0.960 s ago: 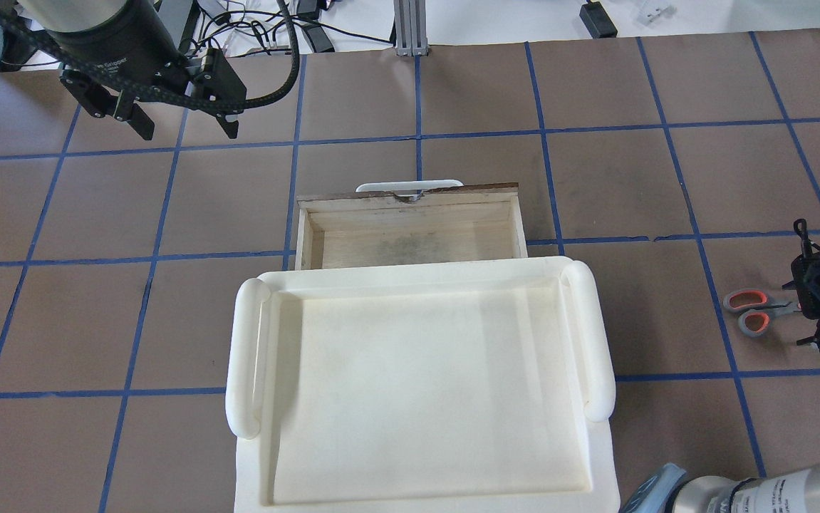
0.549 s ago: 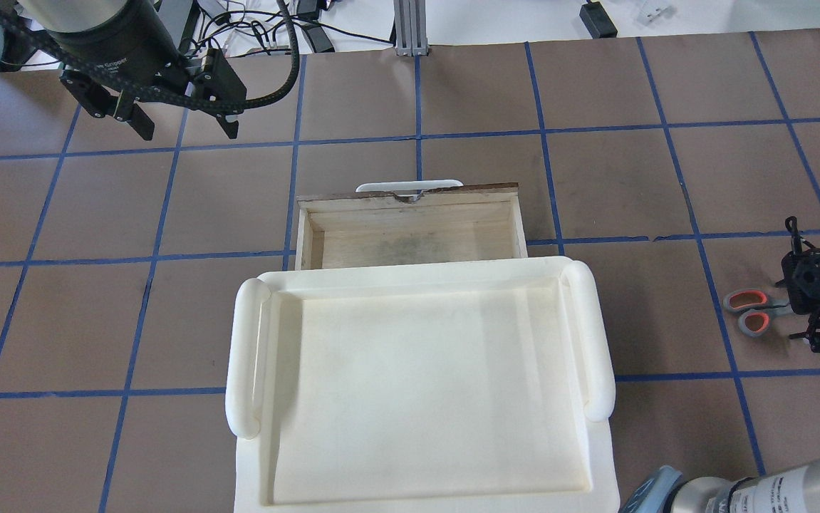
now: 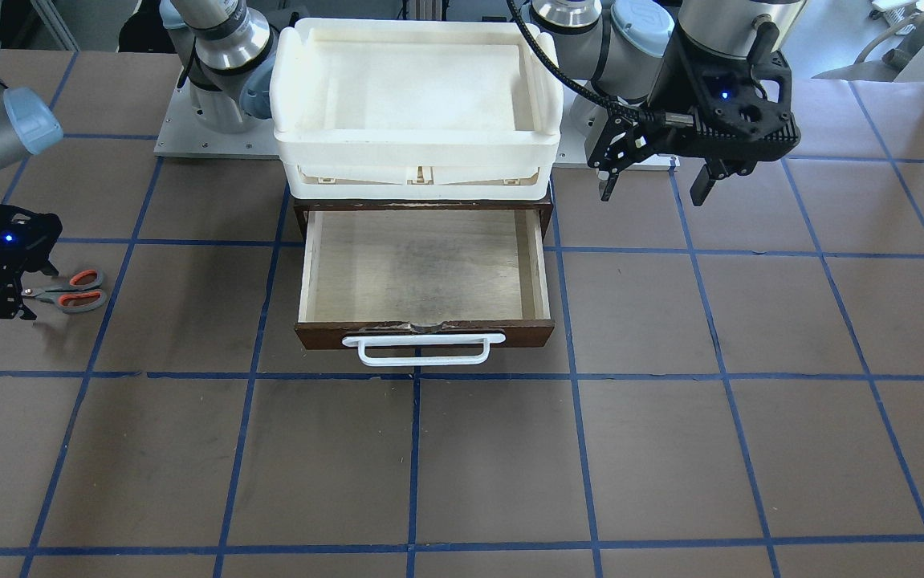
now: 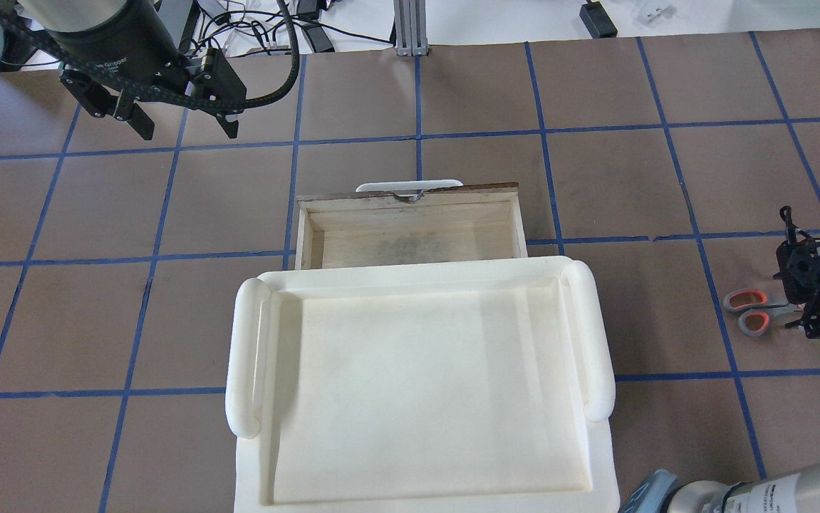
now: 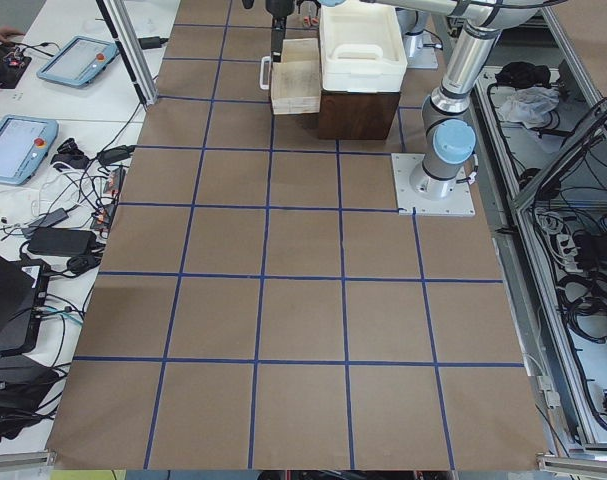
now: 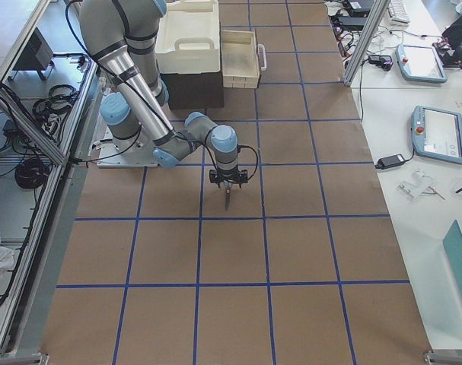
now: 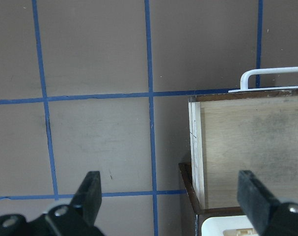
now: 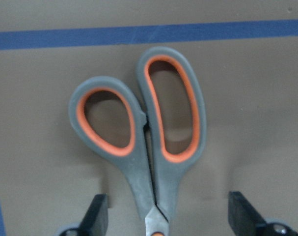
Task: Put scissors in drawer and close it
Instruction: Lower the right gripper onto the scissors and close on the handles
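So, you had little of the task behind you: the scissors (image 8: 153,147) lay flat on the counter (image 3: 670,449), well apart from the drawer (image 3: 421,265), out on the robot's right side. The right hand (image 8: 169,216) hung over them with its fingers spread wide, one on each side of the neck below the handle loops, gripping nothing; whether the tips touched the counter I could not tell. The drawer stood pulled out and empty under the white tray (image 3: 417,132), so you had the pick, the carry, the drop and the push shut all left. The left hand (image 4: 188,128), also wide and empty, hovered off the drawer's corner. Open counter lay between scissors and drawer; you had only the drawer's side wall and the tray's rim above its back to get past
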